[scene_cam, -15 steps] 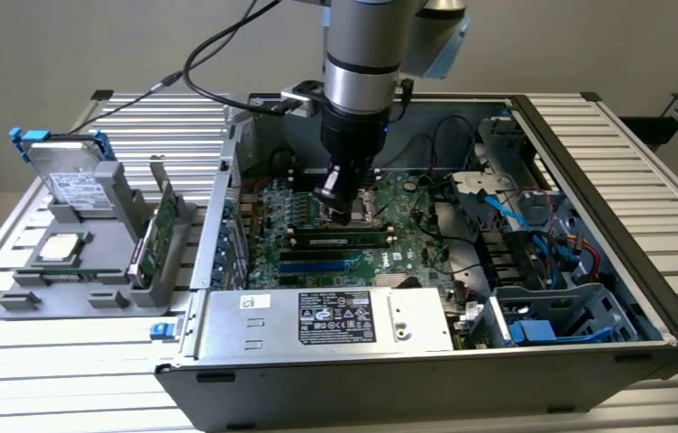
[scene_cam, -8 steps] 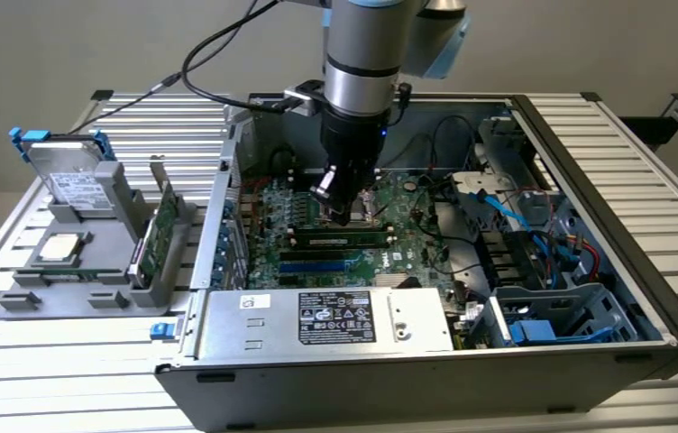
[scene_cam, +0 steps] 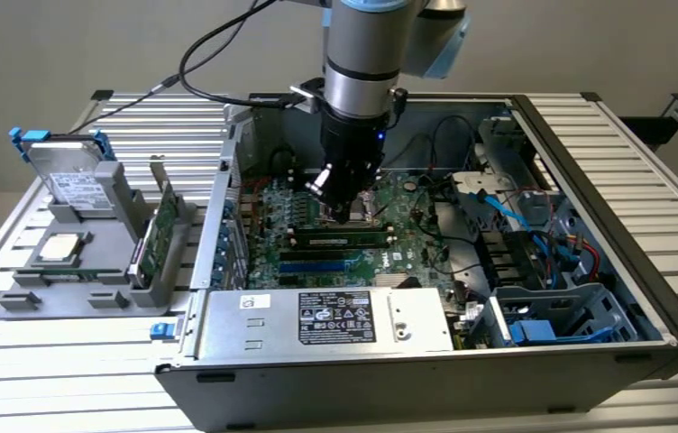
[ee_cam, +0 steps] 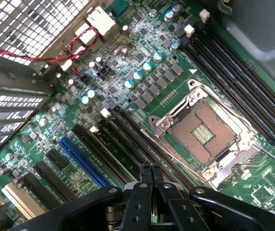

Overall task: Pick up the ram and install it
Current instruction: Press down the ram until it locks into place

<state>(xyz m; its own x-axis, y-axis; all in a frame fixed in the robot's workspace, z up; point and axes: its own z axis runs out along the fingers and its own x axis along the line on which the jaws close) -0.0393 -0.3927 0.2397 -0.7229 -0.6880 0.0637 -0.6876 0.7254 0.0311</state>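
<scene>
The ram [scene_cam: 339, 239], a long green stick with black chips, stands on edge in a memory slot of the motherboard [scene_cam: 411, 257] inside the open computer case. My gripper [scene_cam: 346, 207] hangs low over the board, just behind the ram as the exterior view shows it. In the wrist view my gripper [ee_cam: 150, 169] is shut, its black fingertips [ee_cam: 145, 172] pressed together with nothing between them. They sit right above the row of dark memory slots [ee_cam: 127, 144] next to the empty CPU socket [ee_cam: 202, 130].
A silver power supply [scene_cam: 327, 316] fills the case's near side. Blue cables [scene_cam: 510, 212] and a drive cage [scene_cam: 550, 316] sit on the exterior view's right. On the left, a grey stand [scene_cam: 44, 293] holds a hard drive [scene_cam: 68, 176], a CPU [scene_cam: 62, 245] and a green expansion card [scene_cam: 161, 225].
</scene>
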